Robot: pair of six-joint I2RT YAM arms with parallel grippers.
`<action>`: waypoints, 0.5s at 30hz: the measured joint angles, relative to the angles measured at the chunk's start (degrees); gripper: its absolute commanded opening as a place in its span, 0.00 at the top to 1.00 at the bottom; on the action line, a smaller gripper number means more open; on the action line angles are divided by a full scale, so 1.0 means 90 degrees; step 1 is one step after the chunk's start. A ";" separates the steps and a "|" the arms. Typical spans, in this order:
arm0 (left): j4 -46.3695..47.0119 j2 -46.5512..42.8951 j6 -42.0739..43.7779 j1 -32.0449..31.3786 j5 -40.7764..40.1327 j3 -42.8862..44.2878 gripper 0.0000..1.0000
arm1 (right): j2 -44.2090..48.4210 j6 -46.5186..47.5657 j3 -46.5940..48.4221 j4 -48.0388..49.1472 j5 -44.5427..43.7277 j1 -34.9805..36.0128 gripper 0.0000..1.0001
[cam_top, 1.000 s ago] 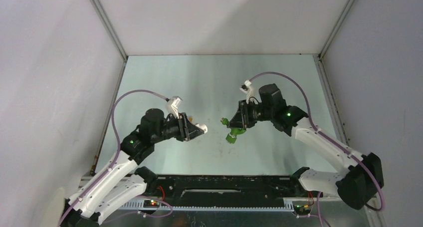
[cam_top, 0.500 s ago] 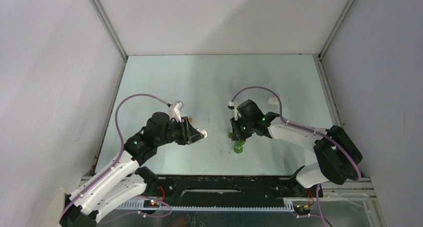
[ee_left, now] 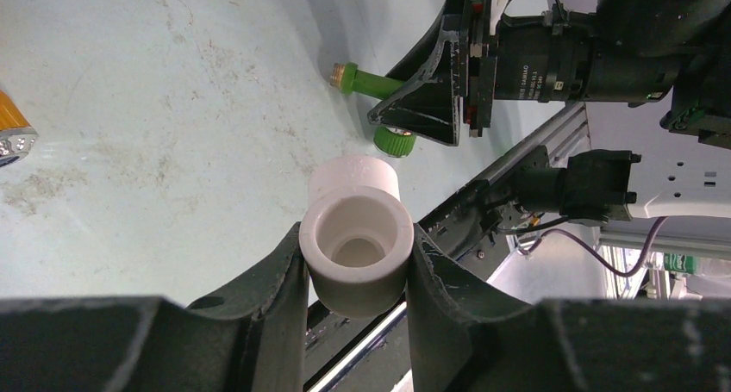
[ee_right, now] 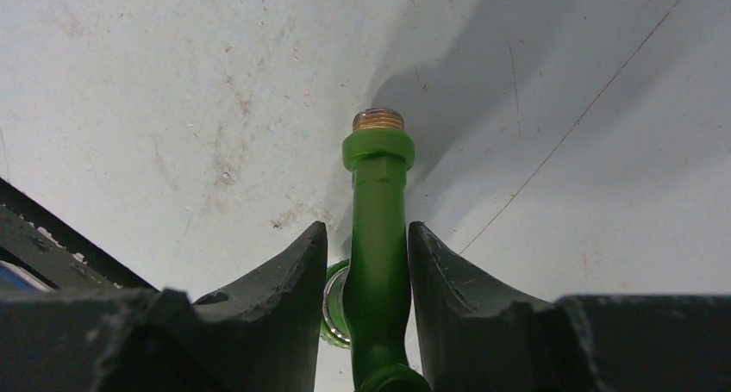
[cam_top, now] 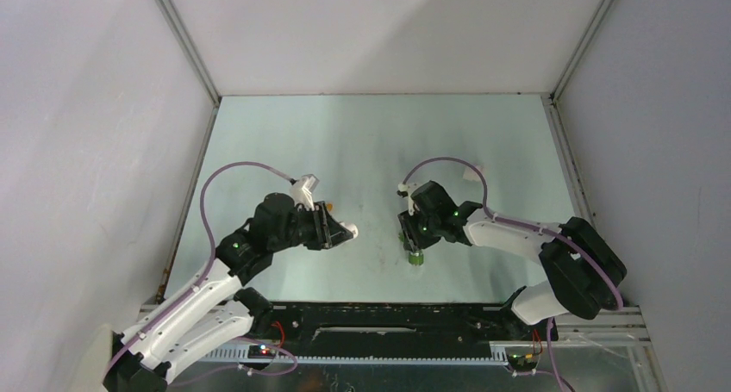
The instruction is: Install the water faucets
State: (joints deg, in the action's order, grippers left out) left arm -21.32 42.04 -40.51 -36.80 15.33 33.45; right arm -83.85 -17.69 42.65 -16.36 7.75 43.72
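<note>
The right pincer (ee_right: 368,233) straddles the green faucet (ee_right: 377,194) low over the counter (cam_top: 345,142). Its jaws stand a little apart: one finger sits close against the stem, while a sliver of gap shows on the other side, so I would not call it a pinch. The faucet looks to be resting on the counter, brass thread pointing away from the pincer and knob tucked back between the fingers.

Across from it, the left pincer (ee_left: 355,237) is pressed onto a white elbow (ee_left: 358,254), one finger on each side, and holds it clear of the counter. The elbow's open socket faces the wrist camera rather than the faucet. Something orange (ee_left: 10,121), probably the other faucet, peeks in at the edge of the left wrist view, on the counter and well apart from the green one.

The step in hand looks to me like joining the green thread to that socket. To do it well, I reckon the right pincer wants a firm, square hold on the stem that leaves the thread sticking out free. The elbow should be turned until its socket faces the thread, the two axes in one line. Then they should meet gently and turn without force, the left holding steady. A tilted start would likely jam the thread.
</note>
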 measured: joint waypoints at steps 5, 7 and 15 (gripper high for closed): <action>0.0000 0.0015 0.0005 0.0000 0.0000 0.0000 1.00 | 0.0092 -0.0197 -0.0134 0.0121 0.0160 -0.0083 0.69; 0.0000 0.0015 0.0007 0.0000 -0.0002 0.0000 1.00 | 0.0129 -0.0313 -0.0228 0.0206 0.0270 -0.0151 0.72; -0.0036 -0.0044 0.0109 0.0000 -0.0029 0.0000 1.00 | 0.0124 -0.0721 -0.0328 0.0374 0.0554 -0.0345 0.99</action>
State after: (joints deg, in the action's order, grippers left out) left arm -21.65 41.65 -39.53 -36.80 15.07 33.45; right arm -82.74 -24.18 39.70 -12.99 12.73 40.62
